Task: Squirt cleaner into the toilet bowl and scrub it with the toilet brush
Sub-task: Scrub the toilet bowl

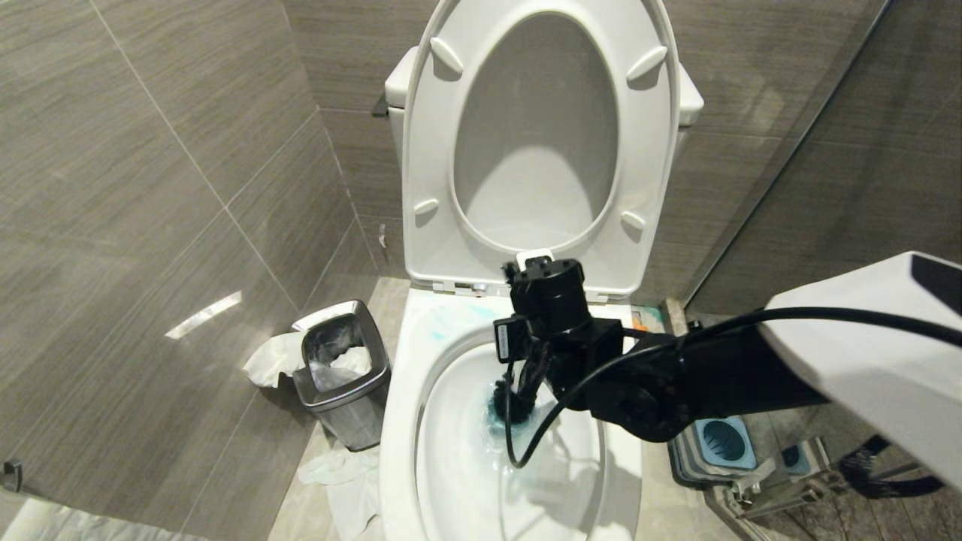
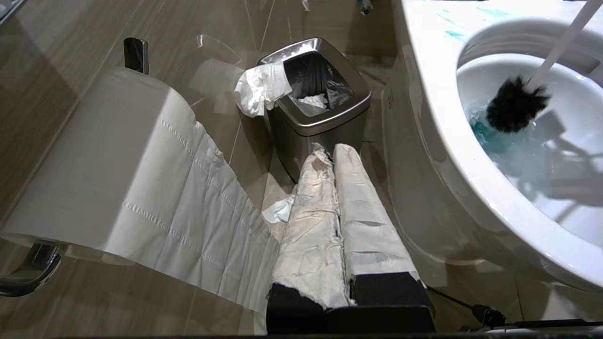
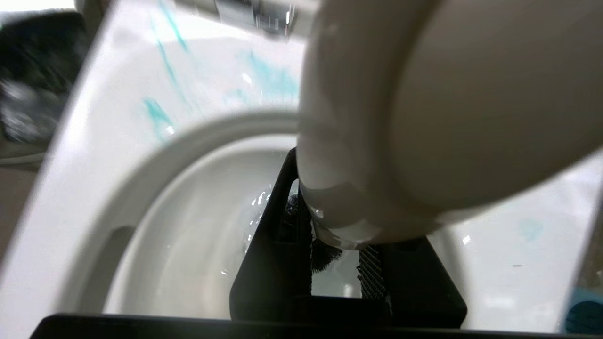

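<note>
Grey-brown tiled walls (image 1: pixel 150 188), matching floor tiles (image 2: pixel 141 301), steel waste bin (image 1: pixel 342 372), paper roll (image 2: pixel 103 160) on holder

Toilet brush (image 1: pixel 512 398): handle hidden behind right gripper (image 1: pixel 545 361) in head view. Toilet bowl (image 1: pixel 451 451): front cut off by edge.

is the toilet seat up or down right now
Up. The toilet seat stands raised against the tank, its underside bumpers facing the head camera, leaving the toilet bowl rim bare.
</note>
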Robot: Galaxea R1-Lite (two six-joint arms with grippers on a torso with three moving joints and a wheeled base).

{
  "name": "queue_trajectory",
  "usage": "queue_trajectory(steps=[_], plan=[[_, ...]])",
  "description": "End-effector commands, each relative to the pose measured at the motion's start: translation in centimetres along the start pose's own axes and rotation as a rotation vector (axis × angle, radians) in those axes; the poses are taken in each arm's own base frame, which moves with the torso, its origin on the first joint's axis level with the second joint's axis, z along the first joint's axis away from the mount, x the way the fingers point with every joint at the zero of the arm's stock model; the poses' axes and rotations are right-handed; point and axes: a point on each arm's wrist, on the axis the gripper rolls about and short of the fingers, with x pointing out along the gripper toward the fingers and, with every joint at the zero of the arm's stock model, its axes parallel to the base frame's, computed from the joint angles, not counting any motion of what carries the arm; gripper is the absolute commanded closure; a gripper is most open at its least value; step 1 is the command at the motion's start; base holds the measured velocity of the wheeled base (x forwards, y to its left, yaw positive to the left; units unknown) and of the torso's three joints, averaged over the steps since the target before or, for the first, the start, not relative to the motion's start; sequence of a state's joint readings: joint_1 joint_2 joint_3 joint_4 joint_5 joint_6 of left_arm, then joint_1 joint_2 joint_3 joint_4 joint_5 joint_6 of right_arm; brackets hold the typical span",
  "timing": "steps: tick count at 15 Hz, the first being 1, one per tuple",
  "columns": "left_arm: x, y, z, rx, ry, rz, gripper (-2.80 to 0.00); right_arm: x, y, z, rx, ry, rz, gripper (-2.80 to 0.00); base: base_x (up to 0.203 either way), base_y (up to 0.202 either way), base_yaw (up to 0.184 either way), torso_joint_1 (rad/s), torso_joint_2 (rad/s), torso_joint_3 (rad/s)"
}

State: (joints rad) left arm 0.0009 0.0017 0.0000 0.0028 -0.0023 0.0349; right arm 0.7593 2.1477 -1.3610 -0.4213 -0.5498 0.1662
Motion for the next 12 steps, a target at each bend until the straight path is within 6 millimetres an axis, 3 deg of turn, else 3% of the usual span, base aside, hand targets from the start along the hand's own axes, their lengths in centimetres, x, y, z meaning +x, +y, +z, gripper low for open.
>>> queue_trajectory(steps=[1,4,12], plan=[[0.0,0.0,0.0,0.000,0.000,0.000,0.00,-5.4,-2.3,5.7,0.070,-0.117,0.023,0.00,0.000,0.000,0.000,0.000,0.00,0.000],[0.0,0.0,0.0,0.000,0.000,0.000,0.00,-6.8,-3.1,5.9,0.065,-0.108,0.023,0.00,0.000,0.000,0.000,0.000,0.00,0.000],[0.0,0.0,0.0,0.000,0.000,0.000,0.00,-3.0,-1.6,1.4,0.027,0.005,0.000,0.00,0.000,0.000,0.000,0.000,0.00,0.000]])
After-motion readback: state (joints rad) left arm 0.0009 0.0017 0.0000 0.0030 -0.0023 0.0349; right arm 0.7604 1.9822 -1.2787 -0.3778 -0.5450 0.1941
